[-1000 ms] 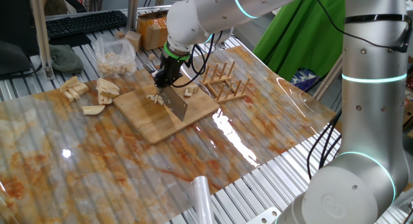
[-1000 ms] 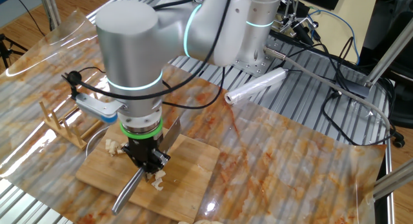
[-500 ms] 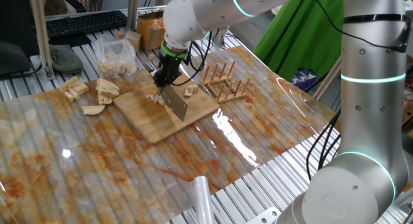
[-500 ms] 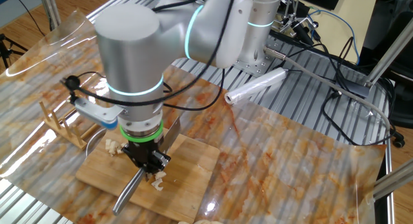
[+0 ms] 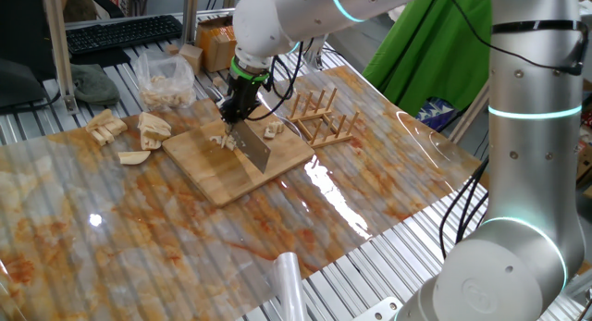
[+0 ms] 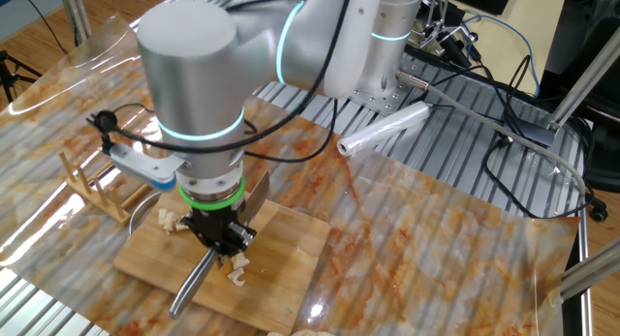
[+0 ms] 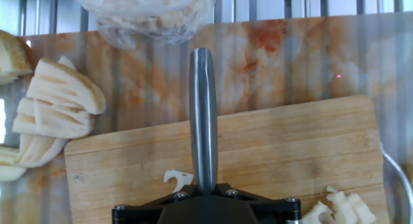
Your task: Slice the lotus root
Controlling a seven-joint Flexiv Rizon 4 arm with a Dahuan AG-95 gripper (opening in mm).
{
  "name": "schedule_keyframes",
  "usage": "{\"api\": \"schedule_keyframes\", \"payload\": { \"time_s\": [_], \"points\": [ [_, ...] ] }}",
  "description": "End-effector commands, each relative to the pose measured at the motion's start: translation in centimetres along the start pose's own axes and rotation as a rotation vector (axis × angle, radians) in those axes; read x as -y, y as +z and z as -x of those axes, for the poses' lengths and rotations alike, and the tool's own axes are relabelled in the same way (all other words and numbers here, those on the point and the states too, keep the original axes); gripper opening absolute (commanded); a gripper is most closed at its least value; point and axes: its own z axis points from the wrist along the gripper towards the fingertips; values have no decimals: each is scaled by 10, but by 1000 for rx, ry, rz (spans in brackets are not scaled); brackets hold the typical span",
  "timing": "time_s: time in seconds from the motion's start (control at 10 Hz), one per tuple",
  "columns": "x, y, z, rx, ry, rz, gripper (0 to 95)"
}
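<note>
Now your gripper point(image 6: 221, 241), clamped on the knife point(image 5: 253, 147), has barely lifted since 1 second ago, so the stroke looks finished. Lotus slices point(image 5: 222, 139) lie on the board point(image 5: 222, 178), left of the blade.

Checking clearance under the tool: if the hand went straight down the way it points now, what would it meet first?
Probably the cutting board. The hand, shut on the knife, points down over it, with lotus root pieces close beside; whether one lies exactly beneath is unclear.
</note>
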Motion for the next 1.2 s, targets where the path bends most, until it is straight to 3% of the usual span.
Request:
{"api": "schedule_keyframes", "payload": {
  "time_s": [0.1,0.2,0.3,0.5,0.6,0.7,0.8,1.2],
  "points": [
    [2,-3,0,1,-8,-12,0],
    [1,1,1,-1,-6,-9,0],
    [-1,15,4,4,-3,0,0],
    [-4,31,5,18,3,13,0],
    [-2,22,5,5,2,2,0],
    [-1,17,4,-25,-8,-14,0],
    [1,12,4,-24,-6,-9,0],
    [-2,15,2,-5,13,5,0]
  ]
}}
